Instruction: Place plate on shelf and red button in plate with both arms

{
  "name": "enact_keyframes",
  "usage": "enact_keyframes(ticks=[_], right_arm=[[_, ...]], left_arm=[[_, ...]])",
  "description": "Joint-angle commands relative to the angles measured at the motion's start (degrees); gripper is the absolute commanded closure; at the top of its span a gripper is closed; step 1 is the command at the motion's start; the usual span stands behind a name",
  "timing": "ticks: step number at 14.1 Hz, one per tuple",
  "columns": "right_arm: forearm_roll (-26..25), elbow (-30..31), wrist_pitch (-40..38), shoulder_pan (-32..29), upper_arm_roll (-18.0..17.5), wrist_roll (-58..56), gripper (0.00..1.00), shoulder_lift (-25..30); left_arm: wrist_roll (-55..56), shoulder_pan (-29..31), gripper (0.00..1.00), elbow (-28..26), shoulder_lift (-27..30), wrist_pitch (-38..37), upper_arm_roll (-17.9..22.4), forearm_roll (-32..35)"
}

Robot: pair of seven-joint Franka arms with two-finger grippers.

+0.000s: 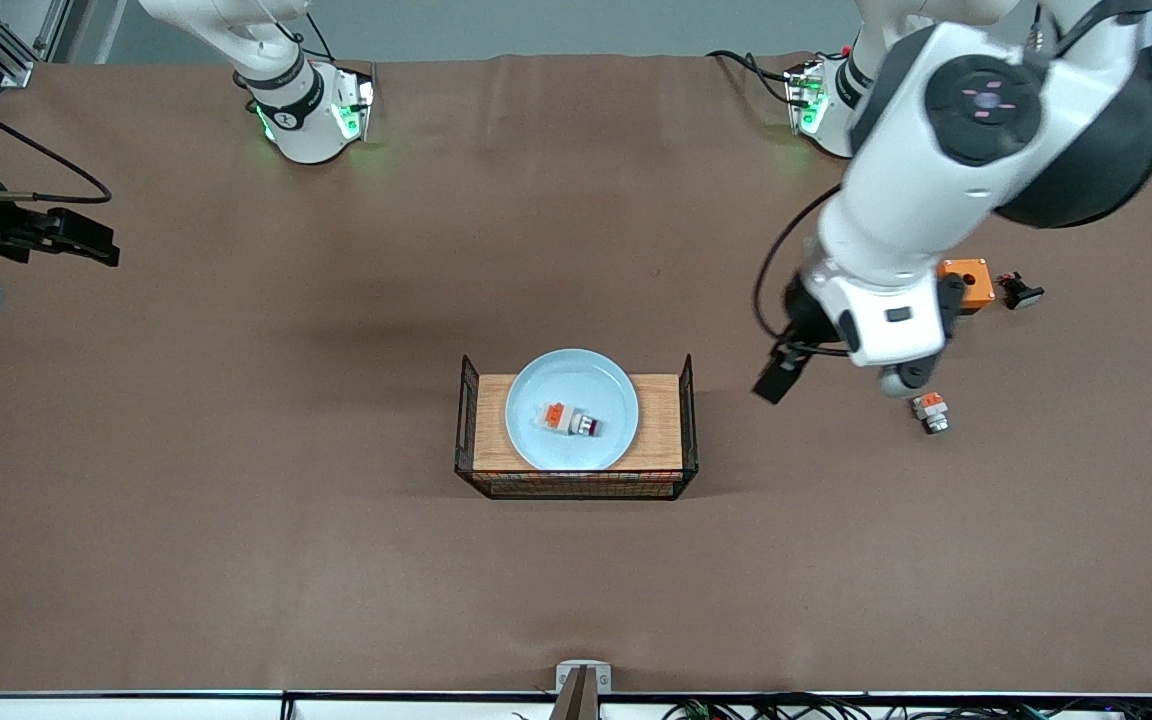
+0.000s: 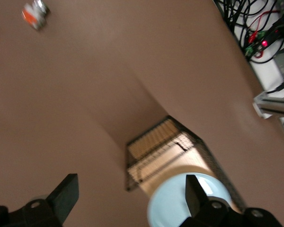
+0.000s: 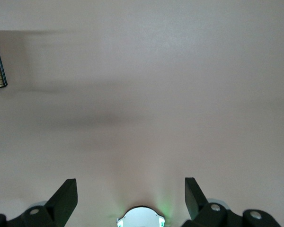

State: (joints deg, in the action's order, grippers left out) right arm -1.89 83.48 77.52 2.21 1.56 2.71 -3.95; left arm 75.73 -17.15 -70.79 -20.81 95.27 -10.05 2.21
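Resting on the wooden board of a black wire basket [image 1: 576, 480], the round pale-blue plate [image 1: 572, 392] carries the small white-grey push-button unit with an orange block and dark red cap [image 1: 570, 420], lying on its side near the plate's middle. The left gripper [image 1: 784, 368] hangs above bare brown table mat [image 1: 236, 560] between the basket and a similar orange-and-white unit [image 1: 930, 410], its fingers [image 2: 66, 194] spread wide and empty. An orange box [image 1: 970, 280] and a small black part [image 1: 1020, 291] sit near the left arm's end. The right gripper [image 1: 71, 240] waits over the mat at the right arm's end, fingers [image 3: 65, 198] parted and empty.
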Motion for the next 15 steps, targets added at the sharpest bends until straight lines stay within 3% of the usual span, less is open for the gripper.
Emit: enact_keyframes(ticks=[1, 2, 7, 9, 12, 15], right_arm=[[0.75, 0.72, -0.70, -0.45, -0.33, -0.33, 0.00, 3.77], [0.84, 0.81, -0.96, -0.36, -0.33, -0.33, 0.00, 4.04], [0.93, 2.56, -1.32, -0.10, -0.33, -0.33, 0.00, 5.62], [0.93, 2.65, -0.88, 1.74, 0.28, -0.33, 0.00, 5.88], [1.01, 2.83, 1.05, 5.70, 5.63, -0.33, 0.00, 6.32], [2.95, 3.79, 2.10, 5.27, 7.13, -1.03, 0.00, 6.93]], left_arm=[[-21.59, 3.94, 0.01, -2.51, 3.05, -3.86, -0.32, -0.28], [-28.99, 5.53, 0.01, -2.51, 3.23, -4.74, -0.15, -0.36], [-43.16, 14.76, 0.00, -5.05, 5.51, -8.00, -0.59, -1.15], [-51.10, 17.84, 0.00, -9.09, 8.22, -7.91, -0.50, -1.07], [-54.19, 19.43, 0.01, -14.79, 12.62, -6.34, -0.50, -0.89], [-55.17, 20.31, 0.01, -25.95, 20.26, 1.99, -0.50, -0.98]])
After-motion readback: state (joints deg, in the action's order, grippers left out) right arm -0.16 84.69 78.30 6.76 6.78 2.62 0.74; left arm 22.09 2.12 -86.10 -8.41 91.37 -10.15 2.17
